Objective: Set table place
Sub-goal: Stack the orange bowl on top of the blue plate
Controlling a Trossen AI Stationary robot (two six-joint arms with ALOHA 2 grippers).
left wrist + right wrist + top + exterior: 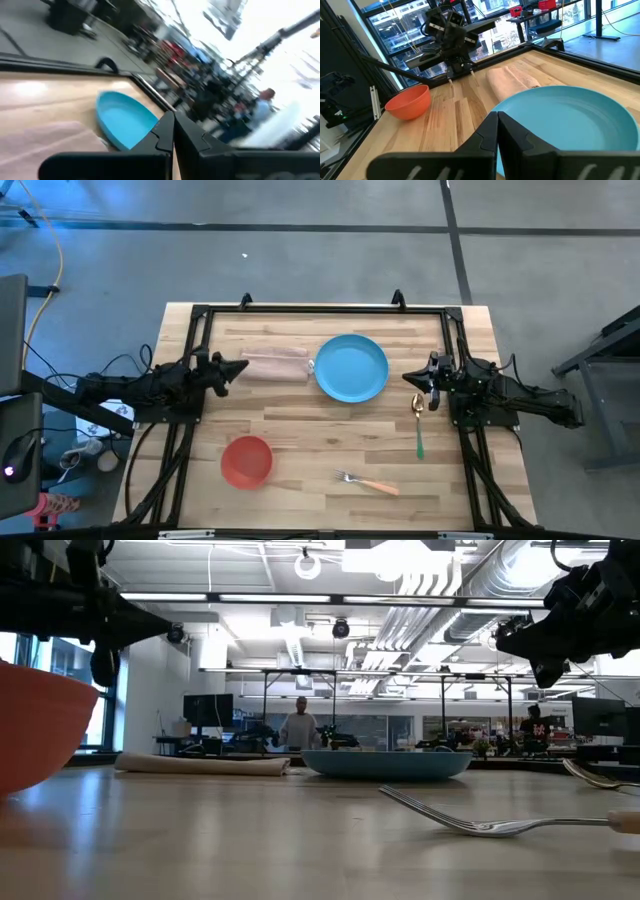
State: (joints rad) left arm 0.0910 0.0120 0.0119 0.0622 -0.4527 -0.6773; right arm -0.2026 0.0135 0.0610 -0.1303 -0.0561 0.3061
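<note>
The round blue plate (351, 367) lies flat at the table's far middle; it also shows in the right wrist view (570, 120). The beige folded napkin (275, 365) lies just left of it. The red bowl (246, 461) stands near the front left. The gold spoon with green handle (418, 425) lies right of the plate. The fork with orange handle (368, 482) lies near the front. My left gripper (240, 367) is shut, held above the table left of the napkin. My right gripper (408, 377) is shut, held above the table right of the plate.
A black metal frame (320, 310) edges the light wood table. Bare wood (320, 430) lies between the plate, bowl and fork. A person (300, 725) stands in the room far behind the table.
</note>
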